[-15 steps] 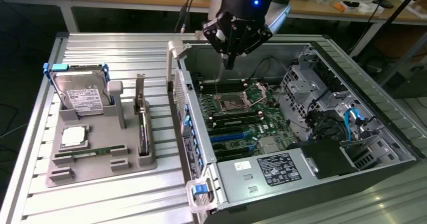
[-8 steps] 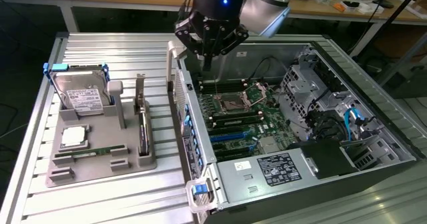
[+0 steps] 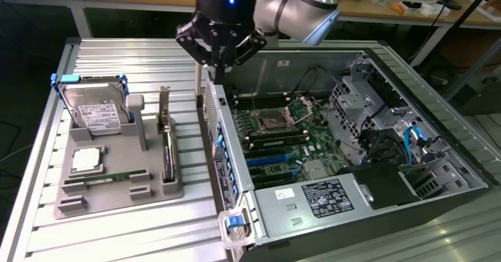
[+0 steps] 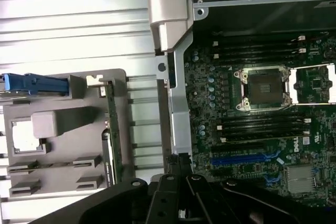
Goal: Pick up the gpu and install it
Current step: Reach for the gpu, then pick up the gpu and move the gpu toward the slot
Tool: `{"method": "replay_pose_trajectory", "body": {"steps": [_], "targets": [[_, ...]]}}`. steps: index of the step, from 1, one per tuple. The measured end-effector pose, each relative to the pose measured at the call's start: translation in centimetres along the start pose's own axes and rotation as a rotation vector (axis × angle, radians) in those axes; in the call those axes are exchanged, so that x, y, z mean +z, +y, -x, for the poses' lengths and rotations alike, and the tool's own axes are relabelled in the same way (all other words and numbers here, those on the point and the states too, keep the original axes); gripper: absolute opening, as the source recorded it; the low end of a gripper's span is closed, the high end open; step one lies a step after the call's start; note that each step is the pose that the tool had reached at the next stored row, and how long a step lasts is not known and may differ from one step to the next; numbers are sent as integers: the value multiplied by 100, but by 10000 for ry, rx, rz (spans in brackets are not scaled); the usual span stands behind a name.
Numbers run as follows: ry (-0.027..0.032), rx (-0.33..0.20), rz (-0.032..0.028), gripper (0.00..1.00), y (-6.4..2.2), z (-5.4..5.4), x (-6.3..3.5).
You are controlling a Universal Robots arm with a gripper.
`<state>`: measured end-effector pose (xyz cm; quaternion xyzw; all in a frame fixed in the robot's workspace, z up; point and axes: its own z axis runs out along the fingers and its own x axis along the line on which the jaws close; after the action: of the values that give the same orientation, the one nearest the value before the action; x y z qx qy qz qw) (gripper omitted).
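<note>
The gpu (image 3: 166,136) is a thin dark card that stands on its edge in a slot of the grey holder (image 3: 117,191), to the exterior view's left of the open computer case (image 3: 234,156). In the wrist view the gpu (image 4: 112,129) appears edge-on along the right side of the holder. My gripper (image 3: 219,67) hangs above the far end of the case's left wall, up and to the exterior view's right of the card. Its fingertips (image 4: 179,162) are pressed together with nothing between them.
The holder also carries a silver hard drive (image 3: 98,111), a processor (image 3: 86,159) and a green memory stick (image 3: 105,179). Inside the case, the motherboard shows a processor socket (image 3: 274,119) and blue expansion slots (image 3: 270,159). Everything rests on a ribbed metal table (image 3: 117,238).
</note>
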<state>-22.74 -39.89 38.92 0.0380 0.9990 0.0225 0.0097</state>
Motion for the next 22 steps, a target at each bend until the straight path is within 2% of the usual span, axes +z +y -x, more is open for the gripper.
{"method": "replay_pose_trajectory", "body": {"steps": [2, 3, 5, 8, 14, 15, 22], "targets": [[13, -1, 2, 11, -7, -88, 1], [27, 1, 7, 11, -16, -211, 2], [42, 0, 12, 11, -27, -349, 3], [61, 2, 15, 11, -37, -479, 4], [124, 6, 25, 11, -69, -890, 9], [132, 7, 25, 11, -71, -921, 10], [134, 5, 24, 11, -71, -922, 10]]}}
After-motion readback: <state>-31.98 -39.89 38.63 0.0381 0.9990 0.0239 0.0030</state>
